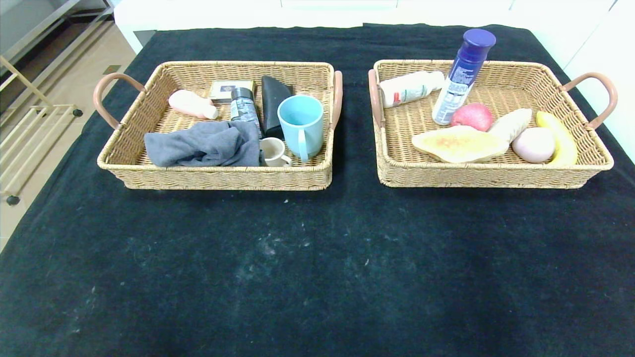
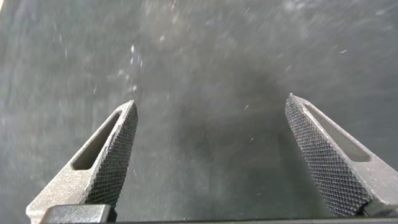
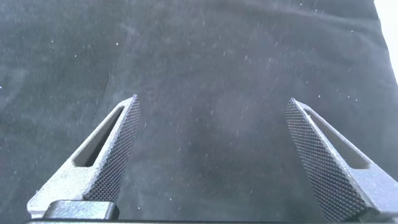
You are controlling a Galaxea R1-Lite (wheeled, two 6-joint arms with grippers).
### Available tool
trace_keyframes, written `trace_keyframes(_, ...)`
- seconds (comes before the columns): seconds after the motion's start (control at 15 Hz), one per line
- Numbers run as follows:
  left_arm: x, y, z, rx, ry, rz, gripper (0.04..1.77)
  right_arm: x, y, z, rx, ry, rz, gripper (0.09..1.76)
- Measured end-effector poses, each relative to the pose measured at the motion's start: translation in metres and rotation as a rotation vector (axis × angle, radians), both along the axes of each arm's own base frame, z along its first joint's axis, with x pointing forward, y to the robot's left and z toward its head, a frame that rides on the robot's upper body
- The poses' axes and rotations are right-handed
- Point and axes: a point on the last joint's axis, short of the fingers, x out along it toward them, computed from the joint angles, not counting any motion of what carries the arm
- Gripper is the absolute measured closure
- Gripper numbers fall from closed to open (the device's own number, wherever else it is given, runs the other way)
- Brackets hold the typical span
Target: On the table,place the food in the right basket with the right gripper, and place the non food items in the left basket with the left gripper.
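Risk: 2 bottles, a white one (image 1: 411, 88) and a blue-capped one (image 1: 464, 69), sit among food in the right basket (image 1: 496, 174); a grab there could knock the upright one over.

Left gripper (image 2: 211, 158): spread wide, nothing held, only table cloth (image 2: 205, 68) seen beneath. Left basket (image 1: 218, 178) not seen from it.

Right gripper (image 3: 211, 158): also wide, nothing held. Peach (image 1: 471, 116) and croissant (image 1: 511, 124) lie in the right basket, outside both wrist views.

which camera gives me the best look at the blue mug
The head view. The blue mug stands upright in the left basket, handle toward the camera, fully visible. Neither wrist view shows it: each has only its own open fingers over the black cloth of the table.
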Motion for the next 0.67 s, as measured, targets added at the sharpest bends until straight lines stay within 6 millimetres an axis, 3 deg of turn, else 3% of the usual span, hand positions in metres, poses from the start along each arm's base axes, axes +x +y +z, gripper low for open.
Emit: trace_keyframes(0.67, 0.0060, 0.0014, -0.0116, -0.107, -0.001, 0.063, 0.09, 0.0002, -0.0005, -0.0013, 0.091, 0.014, -0.023, 0.15)
